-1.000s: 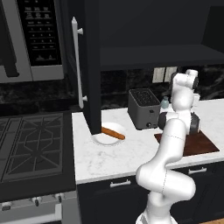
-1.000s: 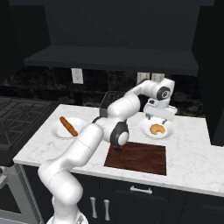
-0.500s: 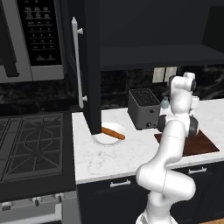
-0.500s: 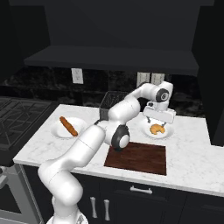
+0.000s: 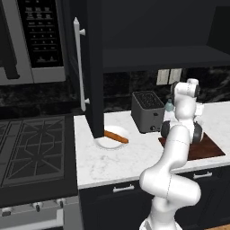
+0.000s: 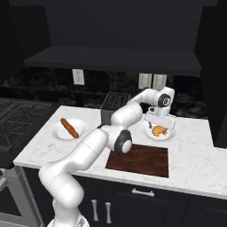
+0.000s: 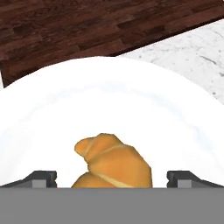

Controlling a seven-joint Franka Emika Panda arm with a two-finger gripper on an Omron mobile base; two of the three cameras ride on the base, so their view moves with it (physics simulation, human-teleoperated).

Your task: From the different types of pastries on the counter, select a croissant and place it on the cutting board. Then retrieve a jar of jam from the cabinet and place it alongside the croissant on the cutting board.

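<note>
Over the far plate: tool (image 6: 158,126) spread wide, straddling the croissant (image 7: 113,163).
Fingertips (image 7: 40,178) flank the pastry, nothing pinched yet; plate (image 7: 52,109) sits on the table just beside the cutting board (image 6: 141,159), so the carry looks short.

dim, flat rendered light; soft shadows
</note>
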